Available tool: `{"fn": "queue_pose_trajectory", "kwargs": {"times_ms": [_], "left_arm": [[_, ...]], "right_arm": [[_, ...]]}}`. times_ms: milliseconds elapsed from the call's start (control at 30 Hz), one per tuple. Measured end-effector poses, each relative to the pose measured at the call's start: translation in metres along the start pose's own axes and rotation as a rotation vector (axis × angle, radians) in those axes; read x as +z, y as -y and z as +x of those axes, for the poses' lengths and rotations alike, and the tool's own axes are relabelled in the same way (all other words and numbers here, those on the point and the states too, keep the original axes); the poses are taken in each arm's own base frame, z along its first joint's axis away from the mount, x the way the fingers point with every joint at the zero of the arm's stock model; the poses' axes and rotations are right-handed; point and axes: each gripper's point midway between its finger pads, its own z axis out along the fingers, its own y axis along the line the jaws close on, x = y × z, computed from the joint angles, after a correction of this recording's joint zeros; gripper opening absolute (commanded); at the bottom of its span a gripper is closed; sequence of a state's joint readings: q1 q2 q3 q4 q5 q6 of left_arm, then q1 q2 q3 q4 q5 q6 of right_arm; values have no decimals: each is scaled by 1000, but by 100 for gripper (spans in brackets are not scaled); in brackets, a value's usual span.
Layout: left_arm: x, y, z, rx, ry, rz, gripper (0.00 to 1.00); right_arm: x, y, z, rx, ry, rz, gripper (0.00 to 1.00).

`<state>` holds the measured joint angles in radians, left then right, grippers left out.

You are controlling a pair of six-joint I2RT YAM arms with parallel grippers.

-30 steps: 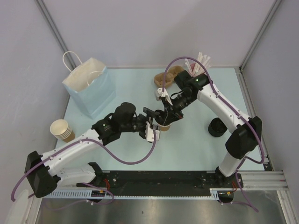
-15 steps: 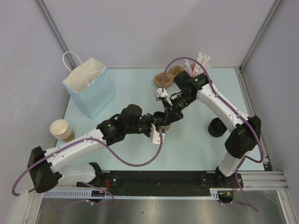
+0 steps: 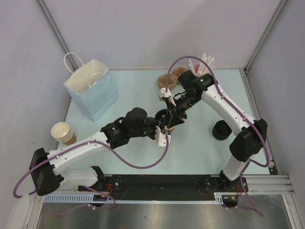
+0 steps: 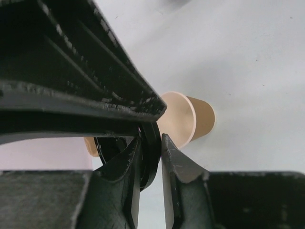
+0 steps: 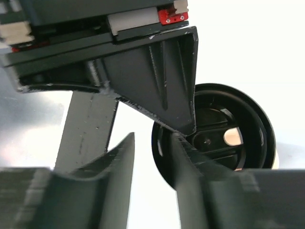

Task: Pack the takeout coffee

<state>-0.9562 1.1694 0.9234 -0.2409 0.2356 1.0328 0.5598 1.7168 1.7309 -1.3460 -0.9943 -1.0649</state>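
Top view first: both arms are crowded over the middle of the tabletop (image 3: 200, 152). The left gripper (image 3: 164, 126) and right gripper (image 3: 168, 114) are nearly nose to nose, and the tan cup (image 3: 170, 129) sits right under them. It's too much black on black there for me to read either set of jaws. The blue paper bag (image 3: 93, 93) is well off at the far left, so I'd say no packing yet and we're on the lidding step.

Left wrist cam: my left jaws are clamped on the rim of the black lid (image 4: 149, 152), which is held edge-on. The cup is just beyond it, mouth open with the cream inside showing, so it's lidless. My guess is the lid is pinched by its edge so the underside is free to go down on the cup.

Right wrist cam: the lid is face-on here, with a left finger across it. The right jaws are apart, with the lid's edge showing in the gap, and I don't see them pinching anything. Looks to me like the right arm is letting go of the lid, handing it over to the left. One risk: an edge pinch could let the lid pivot and seat crooked.
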Motion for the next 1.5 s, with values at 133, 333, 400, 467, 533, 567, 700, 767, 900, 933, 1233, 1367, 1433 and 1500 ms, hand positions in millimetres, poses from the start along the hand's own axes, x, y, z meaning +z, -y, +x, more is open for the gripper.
{"fn": "queue_pose_trajectory", "kwargs": {"times_ms": [133, 333, 400, 467, 533, 567, 700, 767, 900, 933, 1233, 1367, 1433, 1500], "left_arm": [[0, -6, 0, -34, -1, -33, 17], [0, -8, 0, -142, 21, -49, 11], [-3, -12, 4, -213, 38, -59, 11], [-8, -18, 10, -298, 58, -69, 12], [-13, -24, 15, -383, 85, -77, 13], [-16, -27, 16, -430, 106, -75, 14], [-28, -29, 8, -564, 212, -26, 15], [-33, -26, -2, -608, 273, 21, 15], [-45, -14, -29, -655, 395, 138, 15], [-48, -12, -33, -657, 416, 158, 15], [-74, -2, -60, -681, 548, 284, 16], [-79, 0, -64, -693, 573, 317, 15], [-80, 0, -67, -693, 585, 329, 15], [-81, 0, -68, -694, 593, 336, 15]], "right_arm": [[-13, 6, -4, -15, 9, 43, 63], [-55, 7, -11, -50, 21, 187, 73], [-69, -1, -16, -71, 15, 245, 76], [-79, -12, -21, -113, 6, 300, 83], [-83, -27, -21, -173, -25, 373, 86], [-84, -33, -21, -203, -37, 397, 88], [-81, -53, -19, -334, -107, 485, 95], [-83, -47, -20, -371, -124, 536, 96], [-78, -28, -15, -397, -155, 587, 96], [-76, -26, -15, -403, -159, 590, 96], [-53, -22, -40, -487, -78, 548, 93], [-40, -25, -45, -486, -41, 486, 90], [-34, -27, -45, -477, -26, 451, 86], [-28, -29, -45, -471, -11, 420, 79]]}}
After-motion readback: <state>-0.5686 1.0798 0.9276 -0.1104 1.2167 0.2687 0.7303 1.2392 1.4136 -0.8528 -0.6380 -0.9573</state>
